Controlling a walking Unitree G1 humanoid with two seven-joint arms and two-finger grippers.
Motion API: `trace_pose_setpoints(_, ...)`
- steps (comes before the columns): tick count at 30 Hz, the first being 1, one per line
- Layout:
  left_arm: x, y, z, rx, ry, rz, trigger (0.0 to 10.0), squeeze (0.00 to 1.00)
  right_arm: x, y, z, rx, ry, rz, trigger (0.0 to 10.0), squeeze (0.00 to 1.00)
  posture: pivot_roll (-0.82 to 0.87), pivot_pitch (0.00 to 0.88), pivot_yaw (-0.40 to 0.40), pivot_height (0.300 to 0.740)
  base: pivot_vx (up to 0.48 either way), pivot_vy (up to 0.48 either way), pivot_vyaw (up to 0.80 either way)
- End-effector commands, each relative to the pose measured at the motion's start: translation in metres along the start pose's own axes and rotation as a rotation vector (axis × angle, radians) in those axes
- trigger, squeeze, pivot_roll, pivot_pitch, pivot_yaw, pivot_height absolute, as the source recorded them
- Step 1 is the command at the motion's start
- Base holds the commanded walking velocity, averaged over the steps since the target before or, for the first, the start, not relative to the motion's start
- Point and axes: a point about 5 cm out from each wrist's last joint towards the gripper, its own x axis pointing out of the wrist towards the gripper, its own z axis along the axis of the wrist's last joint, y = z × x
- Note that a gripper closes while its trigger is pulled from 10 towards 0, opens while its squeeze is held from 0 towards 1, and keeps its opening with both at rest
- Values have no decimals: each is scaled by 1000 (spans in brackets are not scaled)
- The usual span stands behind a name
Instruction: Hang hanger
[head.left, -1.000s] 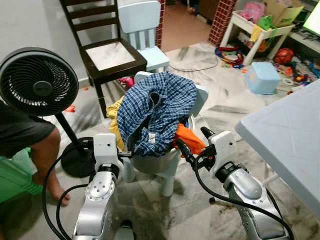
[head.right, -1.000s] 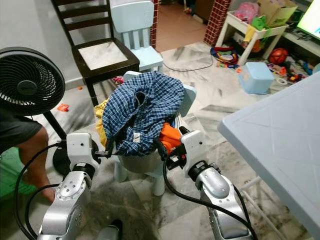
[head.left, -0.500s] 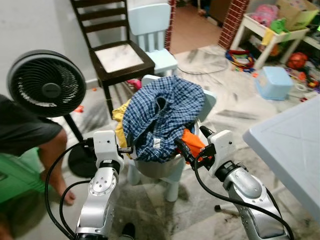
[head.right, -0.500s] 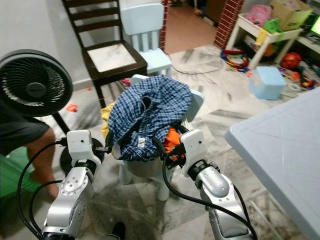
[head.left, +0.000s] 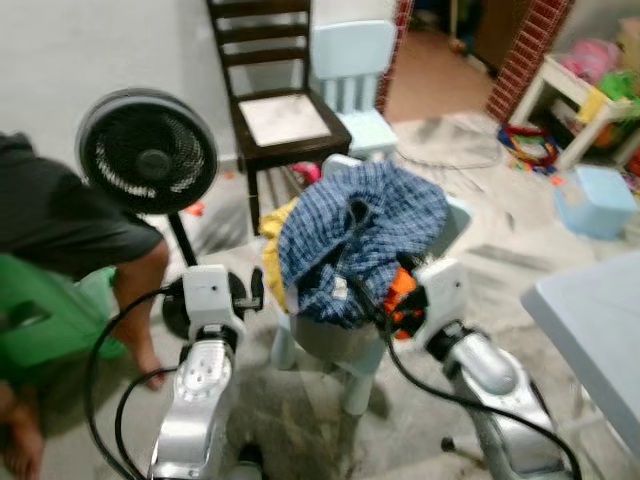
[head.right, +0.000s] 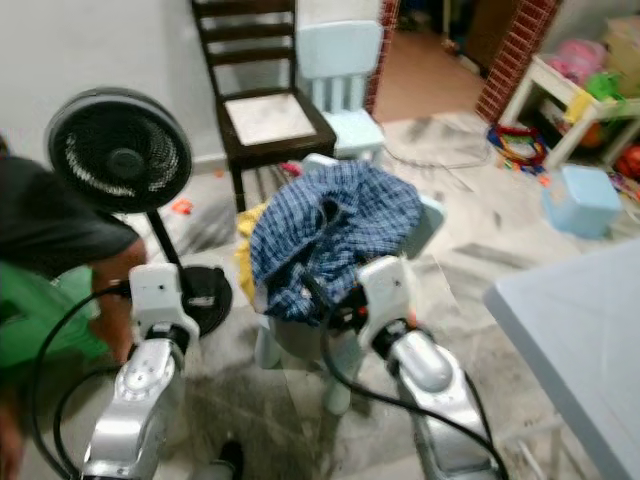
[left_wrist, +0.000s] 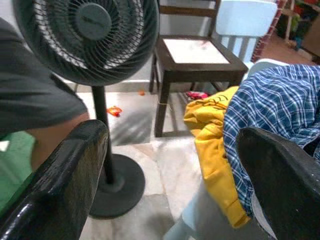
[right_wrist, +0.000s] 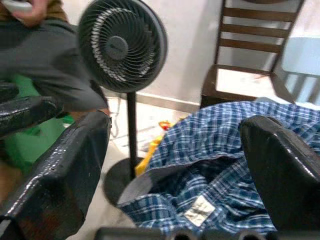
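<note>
A blue plaid shirt (head.left: 365, 225) lies heaped over a small pale-blue chair (head.left: 455, 215), with a yellow garment (head.left: 272, 225) under its left side and an orange one (head.left: 402, 285) under its right. My left gripper (head.left: 257, 288) is open just left of the pile, beside the yellow garment (left_wrist: 212, 130). My right gripper (head.left: 385, 300) is open at the front right of the pile, by the orange cloth. In the right wrist view the plaid shirt (right_wrist: 225, 150) lies ahead between the spread fingers (right_wrist: 75, 160).
A black standing fan (head.left: 147, 152) is to the left, and a person (head.left: 60, 220) in a dark shorts sits beside it. A dark wooden chair (head.left: 285, 115) and a light-blue child's chair (head.left: 350, 60) stand behind. A white table (head.left: 600, 320) edges in at right. Toys lie far right.
The whole view has swung left and is now blurred, so the pile sits further right in the picture. Both grippers stay open beside the clothes pile.
</note>
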Motion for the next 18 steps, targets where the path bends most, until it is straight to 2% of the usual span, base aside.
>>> trace_pose_setpoints(1,1,-16,0,-45,3,-55,10000,0,-4,-8,-3,0,14,-33,10000,0,-14,117,-81,740,0,0,0)
trace_pose_setpoints(4,8,-28,-2,-109,21,-68,10000,0,-5,-10,-1,-7,10,-39,10000,0,-35,117,-80,740,0,0,0)
trace_pose_setpoints(7,13,-34,-3,-126,23,-70,10000,0,-5,-11,0,-9,6,-43,10000,0,-44,117,-81,740,0,0,0)
trace_pose_setpoints(14,30,-39,-8,-213,48,-116,10000,0,-8,-12,8,-24,-7,-50,10000,0,-77,128,-87,740,0,0,0)
trace_pose_setpoints(18,35,-42,-11,-242,73,-134,10000,0,-10,-12,10,-23,-14,-50,10000,0,-85,132,-89,740,0,0,0)
